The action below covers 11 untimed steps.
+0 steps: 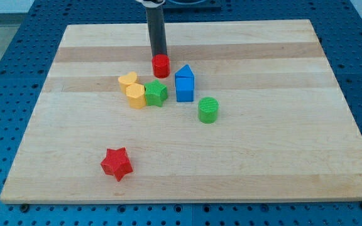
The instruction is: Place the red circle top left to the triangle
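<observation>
Look at my tip first: your arm carries no pincer at all, only a straight dark rod, so nothing is clenched, released or grasped. You can see the rod coming down from the view's top, and its lower end sits right at the 12 o'clock edge of the red circle, touching it or as good as touching; the red block hides the very end, so you cannot tell which.

You will find the red circle, a short upright cylinder, on the wooden board a little above the cluster of blocks. From the blue triangle it lies at about 10 o'clock, just beside it but with a sliver of wood showing between them. That triangle stands against the 12 o'clock side of the blue cube, the two touching.

From the cube, look to 9 o'clock for the green star, near but apart from it. Touching the star's 9 o'clock side is the yellow hexagon-like block, and the yellow heart presses on that one from about 11 o'clock. A green cylinder stands at 4 o'clock from the cube, near it. Well apart from everything, at roughly 7 o'clock from the cluster, you have the red star near the board's lower edge.
</observation>
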Tool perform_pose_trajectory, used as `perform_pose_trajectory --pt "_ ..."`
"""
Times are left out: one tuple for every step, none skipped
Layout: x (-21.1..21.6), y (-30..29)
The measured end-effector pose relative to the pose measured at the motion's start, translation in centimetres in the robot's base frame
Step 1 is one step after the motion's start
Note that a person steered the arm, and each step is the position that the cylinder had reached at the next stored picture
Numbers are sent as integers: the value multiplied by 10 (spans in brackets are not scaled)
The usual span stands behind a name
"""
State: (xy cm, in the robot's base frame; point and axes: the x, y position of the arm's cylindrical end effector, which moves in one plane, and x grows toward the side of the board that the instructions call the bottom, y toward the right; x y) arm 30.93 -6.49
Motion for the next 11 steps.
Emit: perform_pose_trajectory --pt "0 -4" --pt "0 -61" --pt "2 -123" --pt "29 -150" --pt "63 -152" --pt "89 -142" --pt "104 -129" --pt "121 -115" --pt "123 -95" --pt "123 -91" --pt "123 -87"
